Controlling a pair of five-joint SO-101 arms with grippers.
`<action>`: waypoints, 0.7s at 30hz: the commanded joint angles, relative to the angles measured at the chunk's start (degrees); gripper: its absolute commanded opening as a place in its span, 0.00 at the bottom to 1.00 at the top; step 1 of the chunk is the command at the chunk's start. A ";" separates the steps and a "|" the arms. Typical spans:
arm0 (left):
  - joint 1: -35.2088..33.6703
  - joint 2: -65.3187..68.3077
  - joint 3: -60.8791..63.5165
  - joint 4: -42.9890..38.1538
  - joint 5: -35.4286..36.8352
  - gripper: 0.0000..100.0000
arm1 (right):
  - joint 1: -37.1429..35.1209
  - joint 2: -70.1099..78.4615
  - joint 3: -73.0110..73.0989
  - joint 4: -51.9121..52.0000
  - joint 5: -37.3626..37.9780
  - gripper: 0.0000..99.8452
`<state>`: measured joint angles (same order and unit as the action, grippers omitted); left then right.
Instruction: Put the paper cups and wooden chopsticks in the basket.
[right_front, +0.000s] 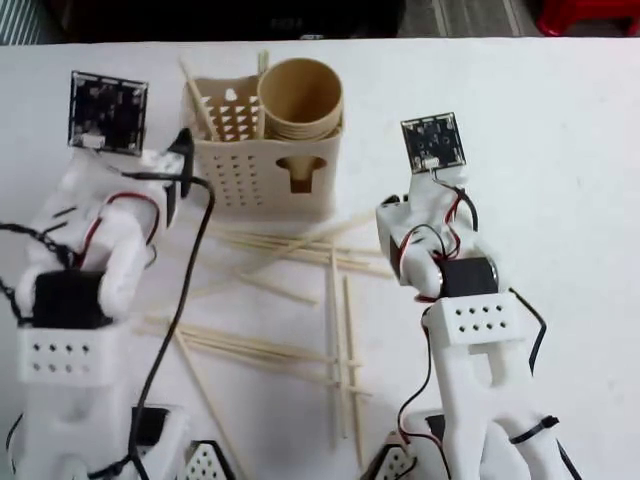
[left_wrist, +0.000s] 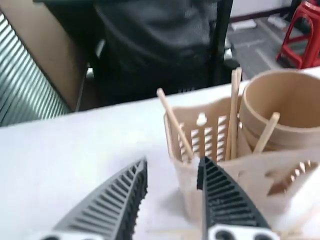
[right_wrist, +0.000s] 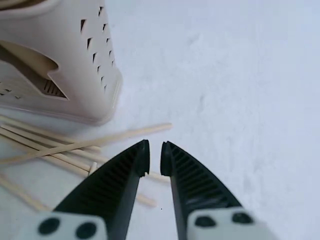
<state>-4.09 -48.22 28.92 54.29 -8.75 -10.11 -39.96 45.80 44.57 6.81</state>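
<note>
Beige perforated basket (right_front: 250, 175) stands upright, with a stack of tan paper cups (right_front: 300, 98) nested in one end and a few wooden chopsticks (right_front: 197, 102) poking up out of the other. Loads more loose chopsticks (right_front: 334, 340) lie flat, scattered and crisscrossed, just off the basket's handle-slot side.

From the high cam we look down over the white table (right_front: 560, 150). Our wrist cams sit low & close: left faces level, right tilts downward. All 3 share the beige perforated plastic basket (right_front: 240, 180).
</note>
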 joint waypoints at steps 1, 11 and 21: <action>-1.89 -3.47 -0.53 7.30 0.35 0.17 | -0.66 -1.89 -2.02 -0.13 0.00 0.05; -6.73 -9.36 13.45 7.82 0.44 0.17 | -11.47 -1.36 -12.31 23.34 -0.44 0.07; -9.01 -27.21 34.73 0.18 0.09 0.17 | -20.88 -1.27 -0.18 23.34 -10.81 0.35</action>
<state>-12.26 -67.91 58.11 57.98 -8.75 -28.31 -40.04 41.58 71.47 -2.42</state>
